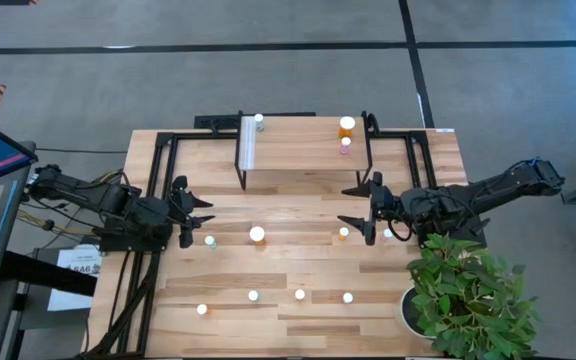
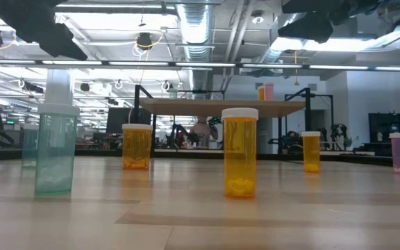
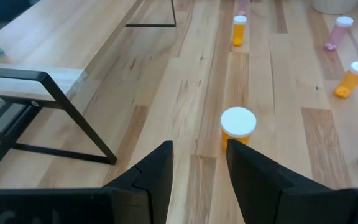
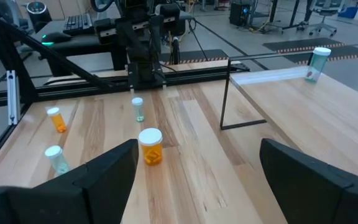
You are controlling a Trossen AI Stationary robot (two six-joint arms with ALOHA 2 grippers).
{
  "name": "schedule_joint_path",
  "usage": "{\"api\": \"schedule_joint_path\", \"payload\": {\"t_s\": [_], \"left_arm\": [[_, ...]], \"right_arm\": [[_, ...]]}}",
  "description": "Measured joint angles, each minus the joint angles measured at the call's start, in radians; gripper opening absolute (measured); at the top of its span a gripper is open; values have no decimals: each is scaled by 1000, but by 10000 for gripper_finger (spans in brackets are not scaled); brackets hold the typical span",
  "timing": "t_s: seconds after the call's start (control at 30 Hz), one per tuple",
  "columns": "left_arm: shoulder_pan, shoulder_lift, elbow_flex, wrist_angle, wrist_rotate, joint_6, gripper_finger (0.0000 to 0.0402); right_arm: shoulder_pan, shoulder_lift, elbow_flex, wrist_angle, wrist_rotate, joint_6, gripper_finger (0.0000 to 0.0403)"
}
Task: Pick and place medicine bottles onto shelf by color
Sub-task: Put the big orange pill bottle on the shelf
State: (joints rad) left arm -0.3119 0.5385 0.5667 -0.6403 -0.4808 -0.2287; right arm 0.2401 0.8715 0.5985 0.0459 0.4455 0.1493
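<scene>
From above, the left gripper (image 1: 200, 212) and right gripper (image 1: 356, 207) hover over the light-wood worktop (image 1: 308, 270), jaws apart and empty. The small raised light-wood shelf (image 1: 303, 140) carries three white-capped medicine bottles (image 1: 346, 126).

The left wrist view shows a large white-capped orange bottle (image 3: 237, 126) just beyond its fingertips (image 3: 164, 155).

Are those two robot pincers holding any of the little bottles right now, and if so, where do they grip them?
Neither holds anything. The left pincer and right pincer are both open above the table, with nothing between their fingers.
</scene>
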Motion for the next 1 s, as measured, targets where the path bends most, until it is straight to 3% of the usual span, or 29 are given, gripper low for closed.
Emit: {"api": "schedule_joint_path", "payload": {"t_s": [0.7,1.0], "left_arm": [[0,0,0,0,0,0,139],[0,0,0,0,-1,0,139]], "right_arm": [[-4,1,0,15,1,0,357],[-72,94,1,30,1,1,357]]}}
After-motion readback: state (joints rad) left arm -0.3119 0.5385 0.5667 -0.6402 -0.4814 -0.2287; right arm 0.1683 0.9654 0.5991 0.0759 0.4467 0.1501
